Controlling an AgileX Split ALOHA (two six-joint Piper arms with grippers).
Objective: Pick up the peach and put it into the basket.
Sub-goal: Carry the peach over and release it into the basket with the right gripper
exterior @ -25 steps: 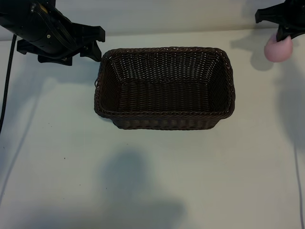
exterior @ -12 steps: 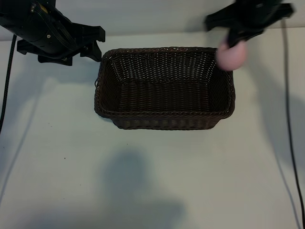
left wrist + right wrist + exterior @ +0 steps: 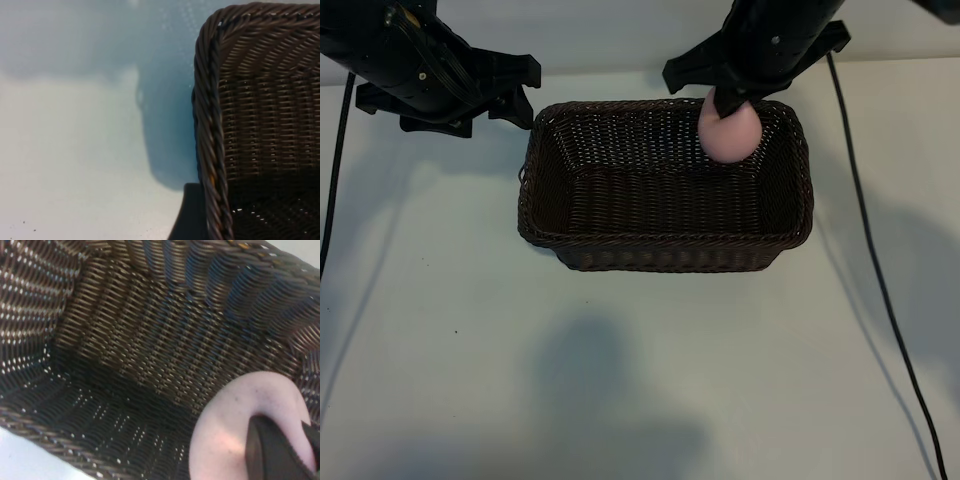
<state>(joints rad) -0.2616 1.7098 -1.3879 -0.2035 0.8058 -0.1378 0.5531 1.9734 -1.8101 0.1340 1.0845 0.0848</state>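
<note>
We hold the small round pink peach (image 3: pixel 729 133) pinched in our right gripper (image 3: pixel 727 104), hanging directly above the large dark brown wicker basket (image 3: pixel 665 238), toward its right end; release drops it inside. Our left gripper (image 3: pixel 510 95) waits wide apart beside the rim.

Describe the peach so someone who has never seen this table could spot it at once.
Find the large dark brown wicker basket in the middle of the pale table. Above its far right corner, the right end effector is shut on the peach. It is the only small, round, pink thing there.
</note>
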